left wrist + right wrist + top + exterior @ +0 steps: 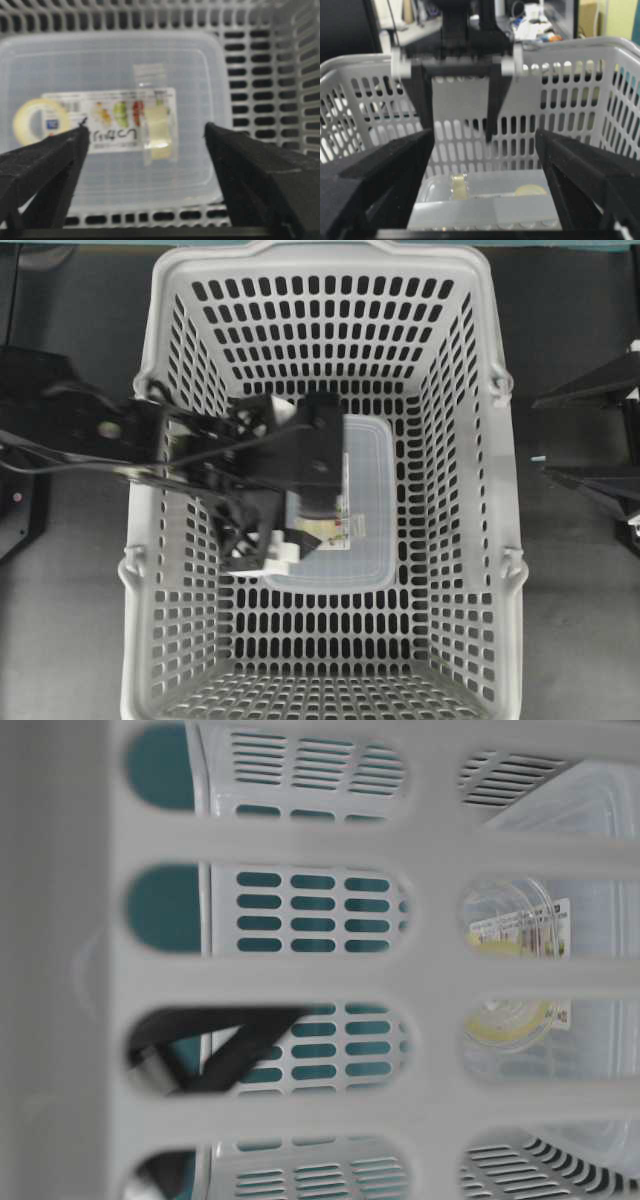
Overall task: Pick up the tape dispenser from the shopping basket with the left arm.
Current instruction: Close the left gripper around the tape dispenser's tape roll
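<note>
Standing upright, tape dispenser (365, 505) (long axis left-right overhead).

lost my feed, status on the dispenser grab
Left gripper open, above the dispenser, not touching. Dispenser upright in basket. Right gripper open, outside the basket. Nothing in the way.

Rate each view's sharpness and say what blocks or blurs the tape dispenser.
Overhead: sharp, but the left gripper covers half the tape dispenser. Table-level: the shopping basket wall fills the frame, blurred; the dispenser shows only through slots. Left wrist: card readable, black fingers soft. Right wrist: near fingers blurred, dispenser hazy.
</note>
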